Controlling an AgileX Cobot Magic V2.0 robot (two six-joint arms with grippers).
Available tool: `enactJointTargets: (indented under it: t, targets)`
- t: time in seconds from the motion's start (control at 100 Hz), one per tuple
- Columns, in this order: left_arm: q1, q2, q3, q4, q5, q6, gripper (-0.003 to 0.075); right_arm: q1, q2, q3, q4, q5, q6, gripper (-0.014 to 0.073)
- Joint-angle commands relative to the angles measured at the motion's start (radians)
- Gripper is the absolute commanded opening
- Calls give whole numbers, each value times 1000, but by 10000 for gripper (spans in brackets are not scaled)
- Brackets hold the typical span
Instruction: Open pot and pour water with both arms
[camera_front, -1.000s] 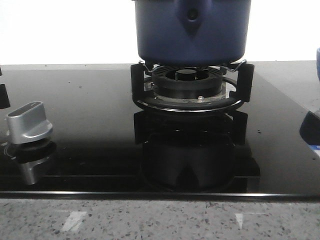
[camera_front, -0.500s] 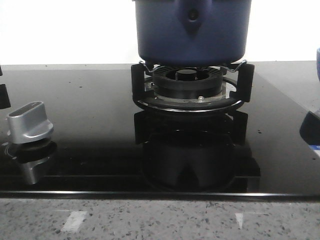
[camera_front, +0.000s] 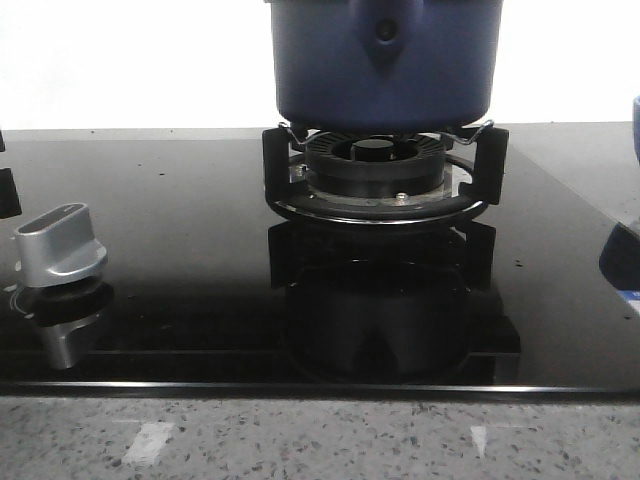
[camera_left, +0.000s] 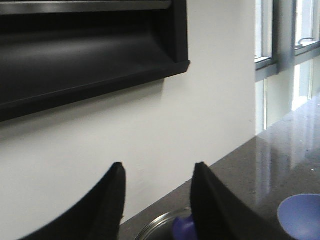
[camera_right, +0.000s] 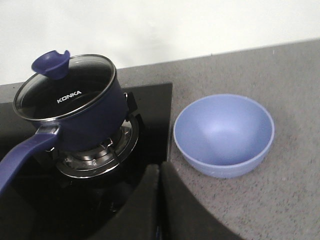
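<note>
The large round dark navy-blue pot (camera_front: 385, 65) w/ smooth matte sides sits on the black cast burner grate (camera_front: 385, 175) of the glossy black glass hob (camera_front: 180, 260), at 12 o'clock in the front view. Its pointed shield-shaped handle mount w/ a round rivet (camera_front: 384, 32) faces the camera. In the right wrist view the pot's glass lid (camera_right: 65, 87), steel-rimmed and marked KONKA, is on, w/ a blue scooped knob (camera_right: 51, 62) on it; the long blue handle (camera_right: 25, 155) sticks out from the pot's side.

A silver metal control knob (camera_front: 60, 245) stands on the hob at approx. 9 o'clock from the burner, well apart from it. The speckled grey stone counter (camera_front: 320, 440) runs along the hob's near edge.

A light blue round bowl (camera_right: 224, 135) sits upright on the counter just beside the hob (approx. 3 o'clock from the pot), not touching either.

Left claw (camera_left: 157, 200): black fingers spread, a clear gap betw. them, nothing held; past it a white wall, a dark hood and windows. The pot's lid rim and blue knob peek betw. the fingers.

Right claw (camera_right: 160, 200): black fingers pressed together, gripping nothing, above the hob edge betw. pot and bowl.
</note>
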Motion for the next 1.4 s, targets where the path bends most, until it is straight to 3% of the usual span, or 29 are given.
enactJointTargets:
  t: [0.0, 0.11, 0.29, 0.55, 0.76, 0.99, 1.39]
  targets:
    - [-4, -170, 102, -16, -75, -16, 87, 11, -46, 27, -18, -110, -57, -67]
    - [-4, -375, 290, -16, -136, -16, -18, 15, -125, 123, -36, -159, -57, -67]
    - [-4, -708, 549, -71, -213, -16, -20, 15, -240, 264, -35, -243, -57, -67]
    - [-4, -1059, 722, -151, -449, -8, -20, 15, -267, 390, 42, -438, -57, -67]
    - [-4, -1071, 768, -151, -451, -8, -20, 15, -267, 398, 58, -425, -57, -67]
    - [-4, -1070, 791, -149, -451, -8, -20, 15, -267, 398, 58, -284, -57, -67]
    - [-4, -1070, 792, -149, -451, -8, -20, 15, -267, 398, 58, -282, -57, -67]
